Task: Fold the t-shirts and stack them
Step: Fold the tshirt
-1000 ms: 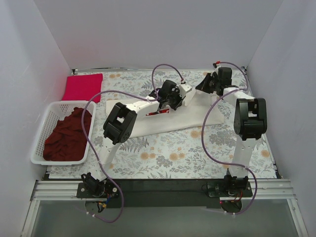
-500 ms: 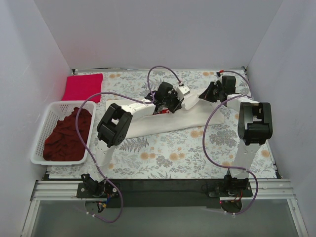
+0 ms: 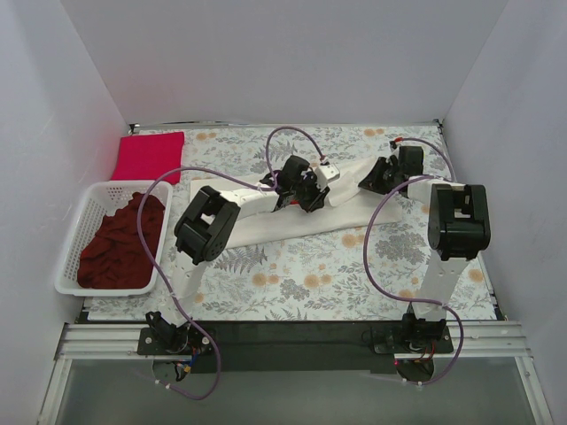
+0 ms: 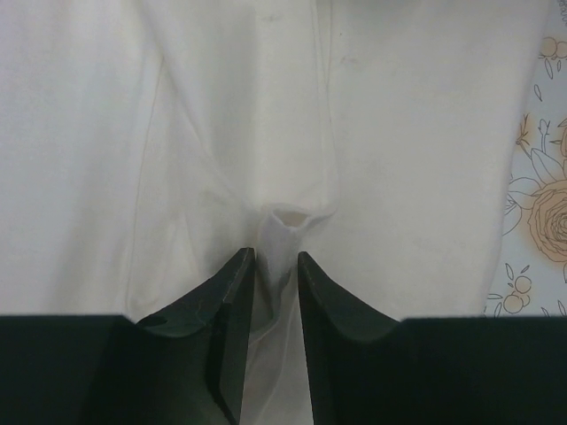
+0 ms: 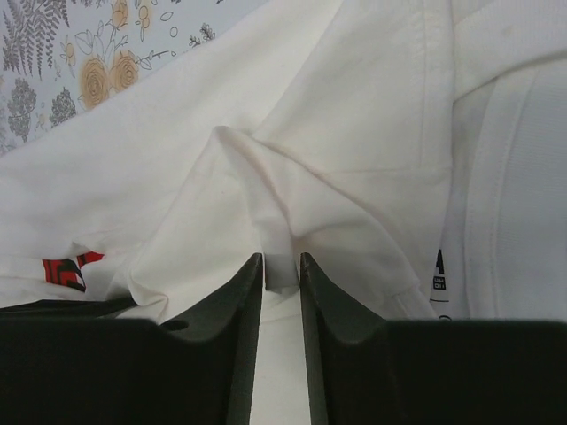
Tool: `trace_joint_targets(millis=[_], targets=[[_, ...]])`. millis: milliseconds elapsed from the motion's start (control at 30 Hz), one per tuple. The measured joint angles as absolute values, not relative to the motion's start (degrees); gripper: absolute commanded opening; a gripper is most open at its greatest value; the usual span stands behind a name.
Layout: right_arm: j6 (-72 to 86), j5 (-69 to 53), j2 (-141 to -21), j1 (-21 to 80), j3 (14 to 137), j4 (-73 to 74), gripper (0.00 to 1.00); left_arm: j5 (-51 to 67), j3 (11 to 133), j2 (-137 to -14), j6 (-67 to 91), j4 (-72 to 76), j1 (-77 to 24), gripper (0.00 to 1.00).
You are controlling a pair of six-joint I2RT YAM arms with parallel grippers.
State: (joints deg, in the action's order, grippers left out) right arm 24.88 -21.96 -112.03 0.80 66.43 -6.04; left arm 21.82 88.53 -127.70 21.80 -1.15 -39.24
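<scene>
Both arms are working at the cream-white t-shirt [image 3: 292,221], mid-worktop [image 3: 301,279].
Well left of the left fingers [image 4: 226,305], the dark maroon t-shirt [image 3: 120,243] is lying in the basket [image 3: 96,189] and the crimson-pink t-shirt [image 3: 148,155] is lying flat beyond it. A raised cream ridge is sitting between the narrowly parted left fingers; gripped or slack, cannot tell. Right fingers [image 5: 235,305]: a fold is standing between them, hold likewise unclear.
</scene>
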Motion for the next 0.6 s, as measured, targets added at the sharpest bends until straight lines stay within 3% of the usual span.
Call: trace_joint_targets(millis=[133,333,500,600], targets=[[24.5,-21.3,-110.4,0.8,66.4,-5.6,0.33,21.4,88.2,-126.8,22.1,-1.3,-39.6,0.34],[24.2,-20.9,-104.1,0.8,66.4,-5.4,0.33,20.3,85.9,-118.5,24.6,-1.4,-39.8,0.33],[24.3,-23.7,-102.3,0.8,66.9,-7.4,0.32,21.1,85.0,-111.6,29.0,3.5,-40.0,0.11],[25.7,-27.9,-104.2,0.8,67.1,-10.5,0.32,22.2,85.2,-111.9,31.6,6.0,-40.3,0.07]])
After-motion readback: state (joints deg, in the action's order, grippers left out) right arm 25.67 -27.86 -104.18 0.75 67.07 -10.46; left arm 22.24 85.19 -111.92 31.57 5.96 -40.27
